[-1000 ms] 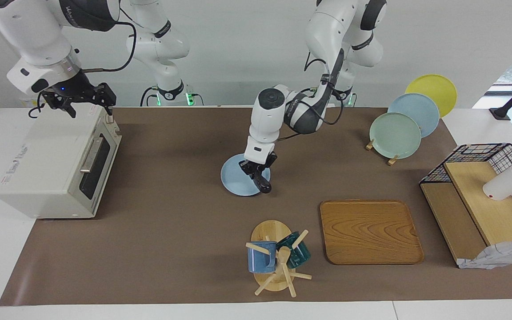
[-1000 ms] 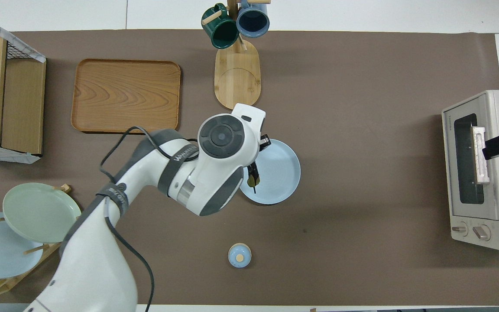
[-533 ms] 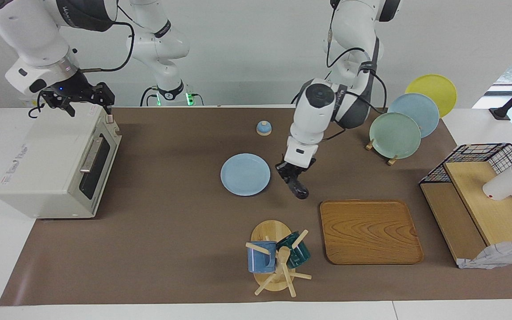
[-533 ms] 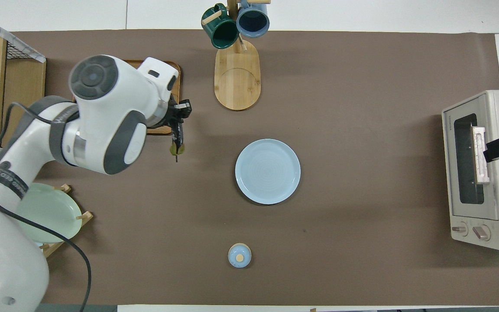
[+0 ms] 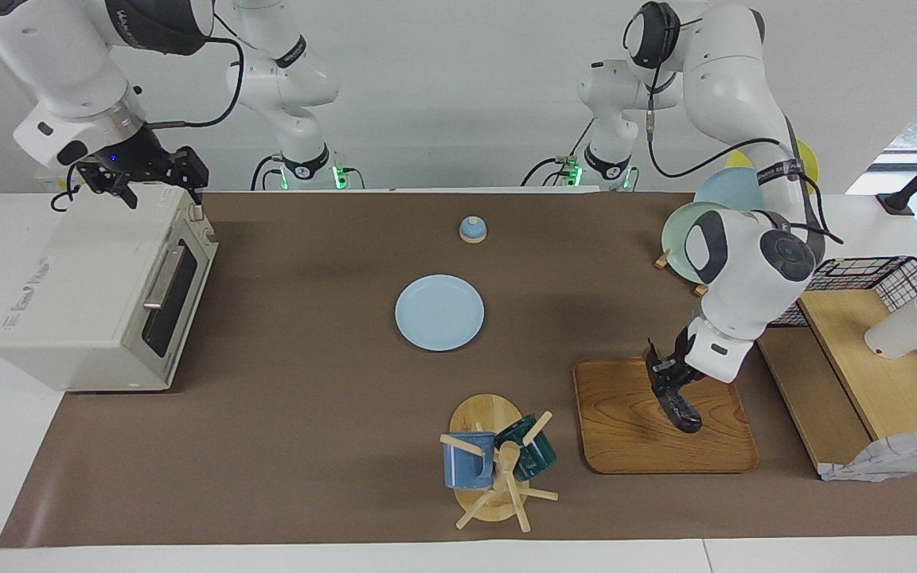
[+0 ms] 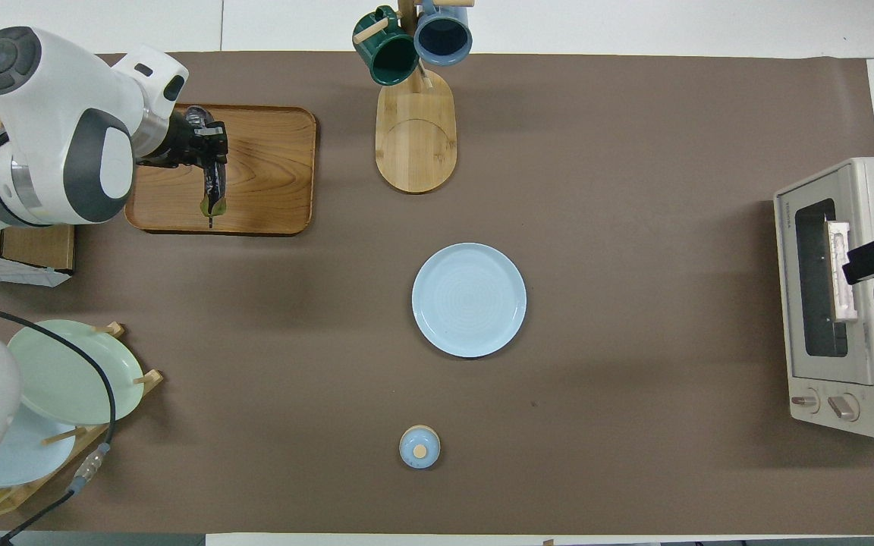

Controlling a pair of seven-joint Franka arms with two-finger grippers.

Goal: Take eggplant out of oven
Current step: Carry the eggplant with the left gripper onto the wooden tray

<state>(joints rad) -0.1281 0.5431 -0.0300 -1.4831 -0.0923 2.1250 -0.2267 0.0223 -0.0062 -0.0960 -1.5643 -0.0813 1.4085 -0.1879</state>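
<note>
A wide desk covered by a brown mat carries a boxy off-white toaster oven at the right arm's end, its dark glass door shut. The right gripper hovers over the oven's top corner nearest the robots, waiting; its fingers are open. Over the last second the left arm has swung from above the round pale blue plate at the desk's middle toward its own end, and the left gripper now hangs over the rectangular wooden tray. Its fingers are closed on the long, slim, dark purple eggplant, which is held roughly level, a little above the tray's surface. The eggplant is therefore well apart from the oven; removal looks done, and setting it down on the tray is probably what remains.
</note>
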